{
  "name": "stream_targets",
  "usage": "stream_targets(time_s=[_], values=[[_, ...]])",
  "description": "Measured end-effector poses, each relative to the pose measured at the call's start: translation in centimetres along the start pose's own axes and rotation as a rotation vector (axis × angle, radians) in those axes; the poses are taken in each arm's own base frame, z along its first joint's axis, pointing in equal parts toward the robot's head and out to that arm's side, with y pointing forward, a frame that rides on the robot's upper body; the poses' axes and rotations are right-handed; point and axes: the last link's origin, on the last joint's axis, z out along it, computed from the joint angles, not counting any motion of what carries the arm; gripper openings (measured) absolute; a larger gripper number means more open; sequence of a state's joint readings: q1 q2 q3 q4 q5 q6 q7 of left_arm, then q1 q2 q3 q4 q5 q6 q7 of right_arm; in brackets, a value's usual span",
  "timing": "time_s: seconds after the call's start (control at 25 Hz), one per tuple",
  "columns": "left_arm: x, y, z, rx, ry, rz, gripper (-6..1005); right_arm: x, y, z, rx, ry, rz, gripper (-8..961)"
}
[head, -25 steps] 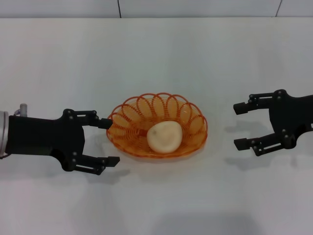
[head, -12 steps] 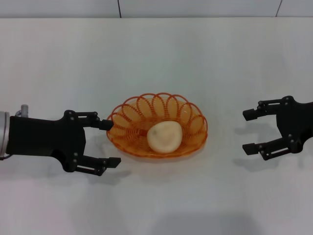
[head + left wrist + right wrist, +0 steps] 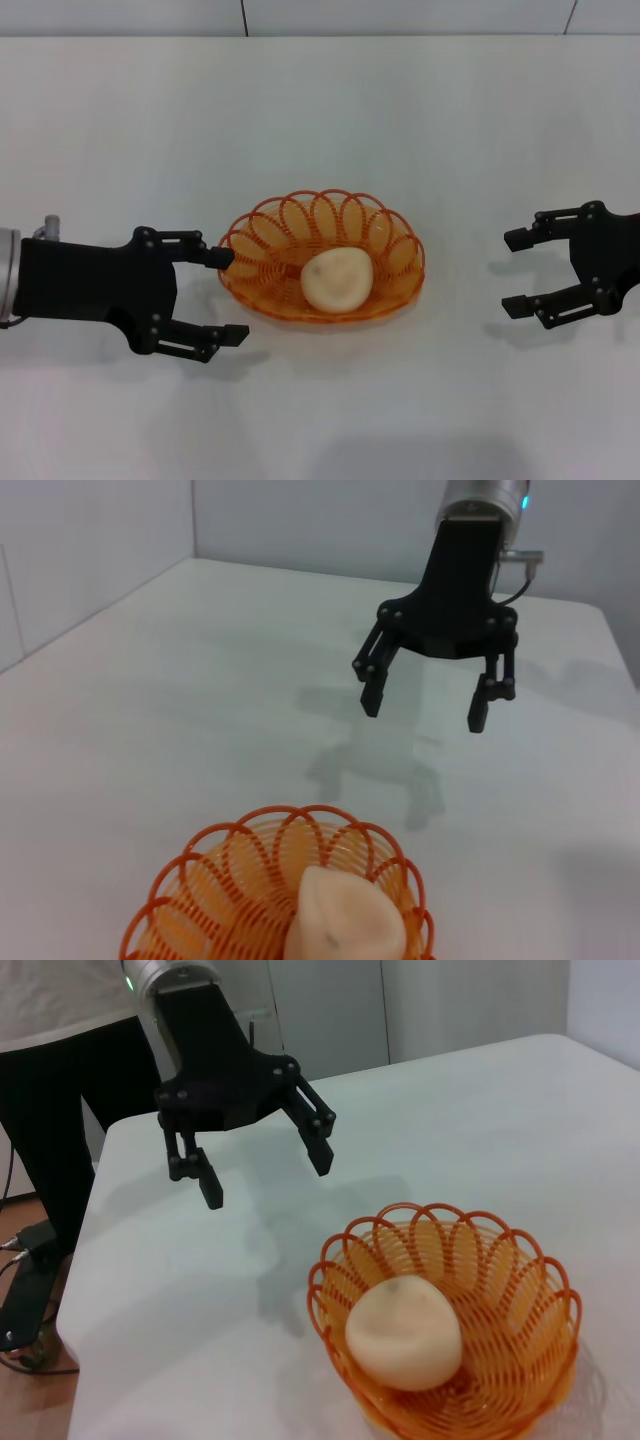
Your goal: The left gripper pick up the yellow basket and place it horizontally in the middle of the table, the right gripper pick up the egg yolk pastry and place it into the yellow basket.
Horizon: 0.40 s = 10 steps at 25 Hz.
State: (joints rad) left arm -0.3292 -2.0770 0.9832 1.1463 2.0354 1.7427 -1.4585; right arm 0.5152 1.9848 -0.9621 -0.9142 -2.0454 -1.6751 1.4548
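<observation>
Already your oval orange-yellow wire-woven basket [image 3: 322, 257] sits flat near the middle of the plain white table [image 3: 320, 120], and the small round cream-beige egg yolk pastry [image 3: 338, 279] rests inside it, toward the robot's right half of the bowl. Both placements look finished to you from here.

Your black two-fingered left gripper [image 3: 218, 295] hangs just beside the basket's left end, jaws spread wide and holding nothing; its far fingertip [image 3: 222, 257] appears to touch or nearly touch the scalloped rim, and you cannot tell which. Your black two-fingered right gripper [image 3: 522, 272] is well apart on the other side, jaws likewise released and empty.

If you ever need to shift the basket, judge it light and springy: thin looped wire that will flex, so pinch one rim loop at an end rather than squeezing the walls, and expect it to tip toward the pastry's weight. The pastry looks soft and crumbly with a smooth dome, likely to dent or slip; take it across its widest middle with a gentle close, never from the top alone.
</observation>
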Motion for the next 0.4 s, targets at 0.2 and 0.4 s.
stream_targets(time_s=[0.2, 0.4], values=[[0.13, -0.10, -0.06, 0.002, 0.002, 0.003, 852, -0.03, -0.01, 0.00, 0.000, 0.000, -0.004, 826], [0.18, -0.18, -0.14, 0.004, 0.002, 0.003, 852, -0.01, 0.07, 0.07, -0.003, -0.002, -0.004, 826]])
